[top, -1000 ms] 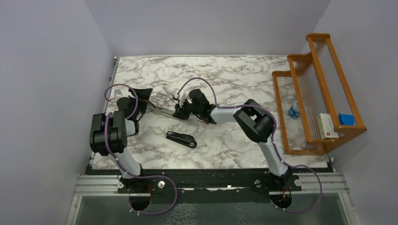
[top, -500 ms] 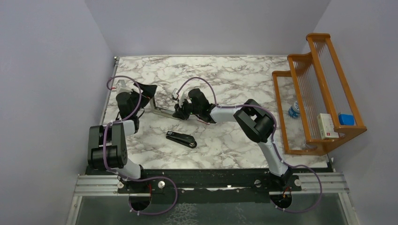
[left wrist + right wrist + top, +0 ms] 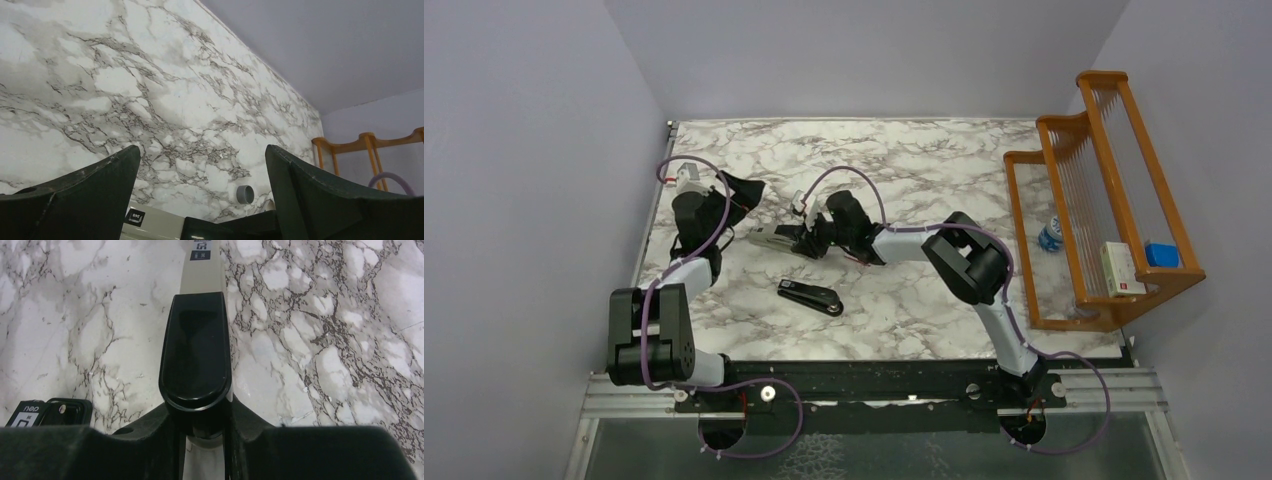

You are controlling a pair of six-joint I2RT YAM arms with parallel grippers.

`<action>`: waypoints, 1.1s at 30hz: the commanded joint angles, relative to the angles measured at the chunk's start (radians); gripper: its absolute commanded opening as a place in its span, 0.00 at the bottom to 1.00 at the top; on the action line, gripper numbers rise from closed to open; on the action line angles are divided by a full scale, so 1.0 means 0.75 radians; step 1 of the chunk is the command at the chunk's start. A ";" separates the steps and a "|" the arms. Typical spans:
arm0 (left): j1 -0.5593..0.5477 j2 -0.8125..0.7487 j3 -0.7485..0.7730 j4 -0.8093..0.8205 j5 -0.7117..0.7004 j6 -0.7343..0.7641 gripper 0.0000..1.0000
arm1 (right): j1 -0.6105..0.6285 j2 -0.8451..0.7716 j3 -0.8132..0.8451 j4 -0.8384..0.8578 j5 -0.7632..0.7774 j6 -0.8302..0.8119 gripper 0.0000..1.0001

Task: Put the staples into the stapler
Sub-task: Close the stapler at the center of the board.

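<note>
A grey stapler with a black top lies on the marble left of centre. My right gripper is shut on its rear end, one finger pressed against each side. The grey body runs away from the jaws. My left gripper stands wide open just beyond the stapler's far end, with nothing between its fingers; the grey stapler shows below them. No loose staples are in view. A white-and-red box sits in the rack.
A second, black stapler lies nearer the front edge. A wooden rack stands on the right with a blue block and a blue-and-white cylinder.
My left gripper has drawn away from the stapler's far end upward, still open. The stapler now looks shorter and lies flatter. The right arm has stayed in place.
</note>
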 commanded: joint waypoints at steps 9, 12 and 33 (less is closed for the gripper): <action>0.041 -0.063 0.102 -0.195 0.004 0.075 0.99 | 0.008 -0.182 -0.158 0.036 0.011 0.005 0.45; 0.041 -0.072 0.120 -0.304 -0.044 0.101 0.99 | 0.007 -0.260 -0.208 0.044 -0.004 0.014 0.47; -0.062 -0.237 0.175 -0.783 -0.235 0.511 0.99 | 0.052 -0.831 -0.597 -0.470 -0.098 0.069 0.57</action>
